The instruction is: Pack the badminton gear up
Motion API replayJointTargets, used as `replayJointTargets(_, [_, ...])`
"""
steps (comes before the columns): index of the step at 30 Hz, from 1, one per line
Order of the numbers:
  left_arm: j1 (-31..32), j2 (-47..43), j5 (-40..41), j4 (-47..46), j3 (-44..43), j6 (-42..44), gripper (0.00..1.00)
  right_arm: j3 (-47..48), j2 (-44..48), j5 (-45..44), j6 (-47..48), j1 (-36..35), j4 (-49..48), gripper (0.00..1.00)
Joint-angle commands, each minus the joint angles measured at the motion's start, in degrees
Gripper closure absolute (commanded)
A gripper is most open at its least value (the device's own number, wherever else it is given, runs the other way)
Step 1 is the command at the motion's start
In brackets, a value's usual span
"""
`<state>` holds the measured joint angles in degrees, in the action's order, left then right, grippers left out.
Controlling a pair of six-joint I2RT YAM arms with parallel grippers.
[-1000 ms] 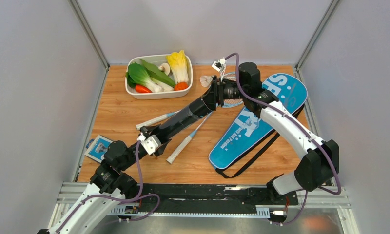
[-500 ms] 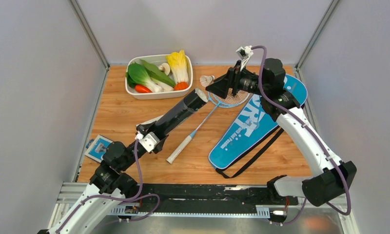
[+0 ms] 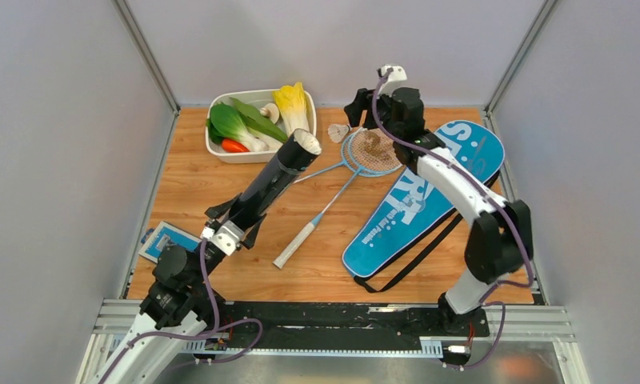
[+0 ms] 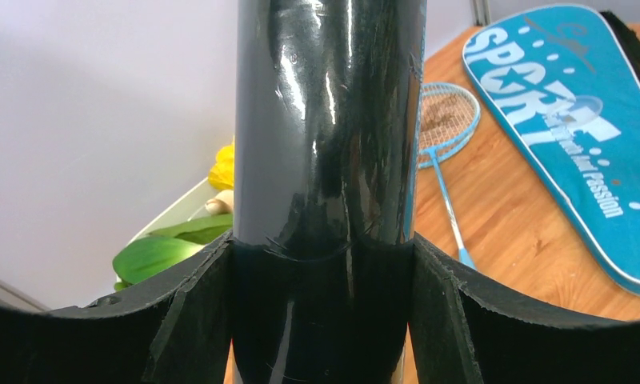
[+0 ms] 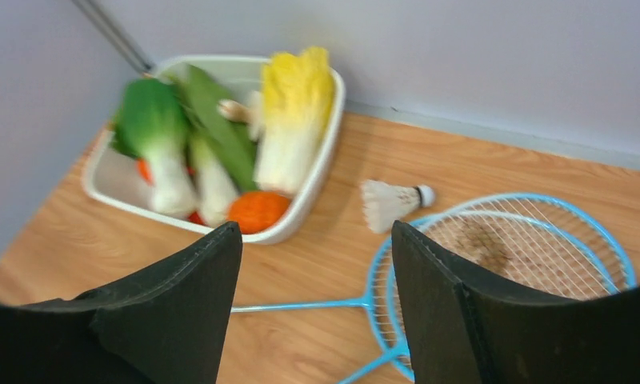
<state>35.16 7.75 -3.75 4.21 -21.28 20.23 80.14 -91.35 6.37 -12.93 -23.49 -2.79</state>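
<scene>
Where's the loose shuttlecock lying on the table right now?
In the top view, the shuttlecock lies at the far side, between the white tray and the racket heads.

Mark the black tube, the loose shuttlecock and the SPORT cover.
black tube point(image 3: 267, 182): top external view, midway along its body.
loose shuttlecock point(image 5: 385, 205): right wrist view, on the feather skirt.
SPORT cover point(image 4: 561, 120): left wrist view, on the wide end's printed face.
</scene>
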Motion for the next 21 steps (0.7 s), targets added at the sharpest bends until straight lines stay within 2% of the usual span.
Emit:
replayJointTargets(1, [0.09, -2.21, 0.45, -6.0, -1.67, -1.6, 0.61, 6.26, -8.98, -12.16, 6.95, -0.15, -1.76, 0.3])
replayJointTargets(13, [0.09, -3.71, 1.07, -6.92, -1.34, -1.64, 0.61, 27.11, -37.59, -23.97, 18.0, -5.25, -0.57, 0.39])
replayJointTargets(21, [0.04, -3.64, 0.69, -7.56, -1.15, -1.55, 0.61, 35.69, -47.91, -26.52, 19.95, -5.79, 0.76, 0.44])
